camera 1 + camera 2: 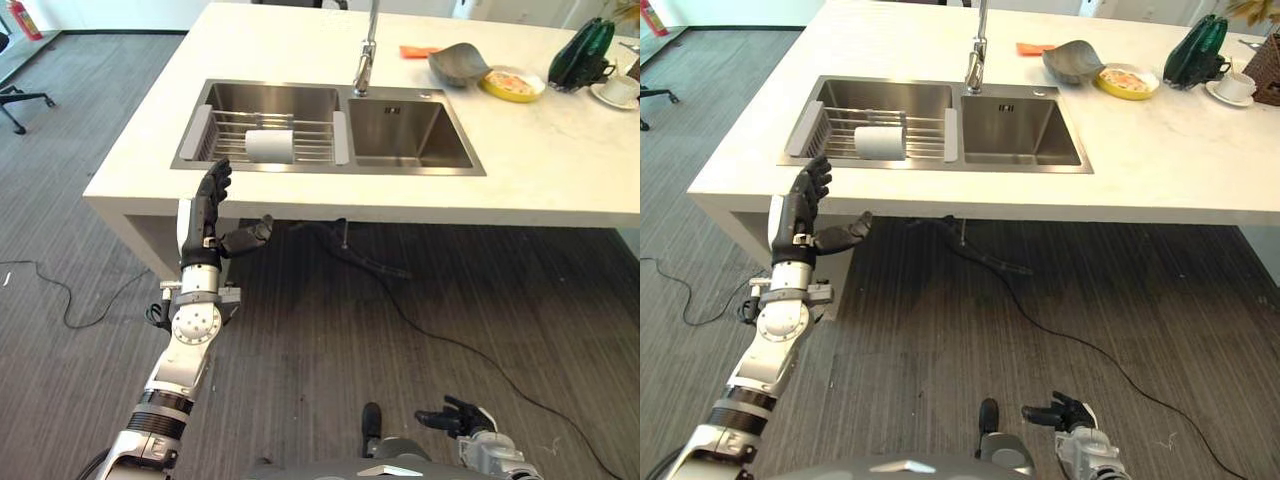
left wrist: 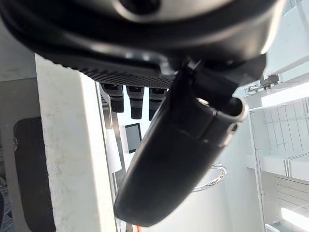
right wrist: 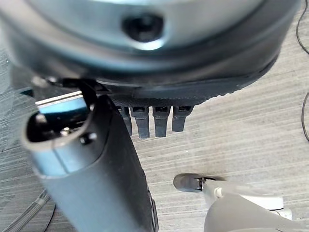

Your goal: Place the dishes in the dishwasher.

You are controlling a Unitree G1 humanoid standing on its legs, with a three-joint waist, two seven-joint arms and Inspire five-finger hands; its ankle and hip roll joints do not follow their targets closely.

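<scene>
Countertop (image 1: 560, 150) of pale stone carries everything, and a double steel sink (image 1: 330, 125) is sunk into it near its front edge. The sink's left basin holds a wire rack (image 1: 300, 140) with grey end pieces, and a white cup (image 1: 270, 146) lies on its side on that rack, close to the basin's front wall. The right basin (image 1: 410, 130) has bare steel walls, and a chrome tap (image 1: 366, 50) rises from the sink's back rim between the two basins.

Toward the countertop's back right corner sit the other dishes: a grey bowl (image 1: 458, 63) tipped on its side, a yellow plate (image 1: 512, 84) just beside it, and a white cup on a saucer (image 1: 620, 92) at the right edge. A dark green glass object (image 1: 582, 52) stands between the yellow plate and that saucer. A small orange item (image 1: 418, 51) lies just beside the grey bowl, on its tap side.

The left hand (image 1: 210, 205) is raised in front of the countertop's front edge, below the left basin, with its fingers straight and pointing up and the thumb stuck out sideways; it holds nothing. The white cup on the rack lies beyond the fingertips, apart from them, with the sink's rim between.

The right hand (image 1: 455, 415) hangs low over the grey floor, well apart from the countertop, its fingers loosely extended and empty.
</scene>
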